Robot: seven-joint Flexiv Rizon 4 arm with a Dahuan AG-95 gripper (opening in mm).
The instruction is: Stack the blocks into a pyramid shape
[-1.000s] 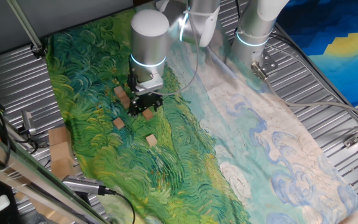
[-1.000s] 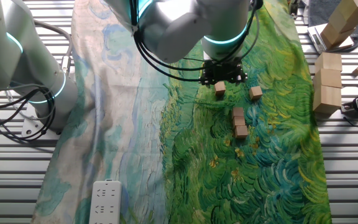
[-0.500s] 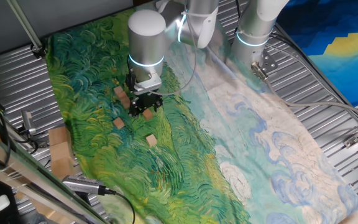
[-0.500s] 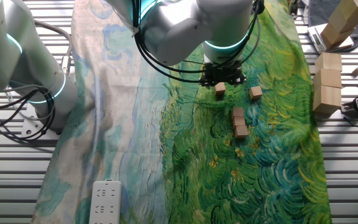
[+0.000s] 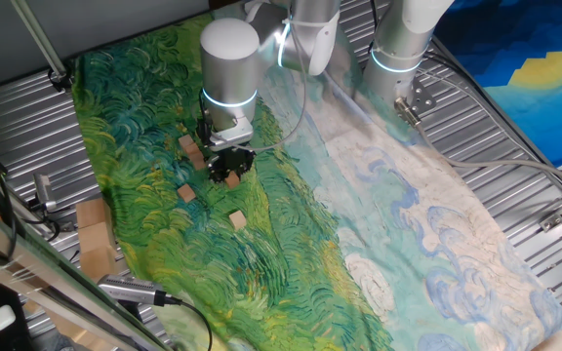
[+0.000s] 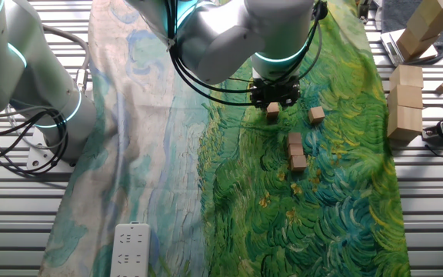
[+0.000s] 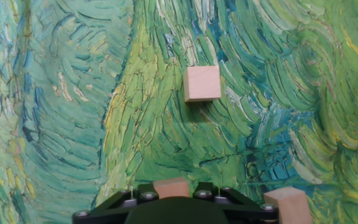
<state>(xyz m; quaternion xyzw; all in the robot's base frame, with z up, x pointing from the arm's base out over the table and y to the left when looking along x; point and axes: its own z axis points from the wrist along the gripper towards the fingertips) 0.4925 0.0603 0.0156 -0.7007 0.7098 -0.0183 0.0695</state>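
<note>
1. Wooden cube [image 6: 272, 112] sits between the fingers of the end effector [image 6: 273, 98], which is still open around it just over the painted cloth [image 6: 321, 200] covering the tabletop.
2. Three blocks [image 6: 296, 148] (touching, in a row) lie nearby, another block [image 6: 316, 115] just beside.
3. In the hand view a lone block [image 7: 202, 83] lies ahead on green swirls.

The gripper [image 6: 274, 98] hangs directly over one block [image 6: 272, 111]. Three more blocks [image 6: 296, 151] lie near the table's [image 6: 437, 223] right edge.
</note>
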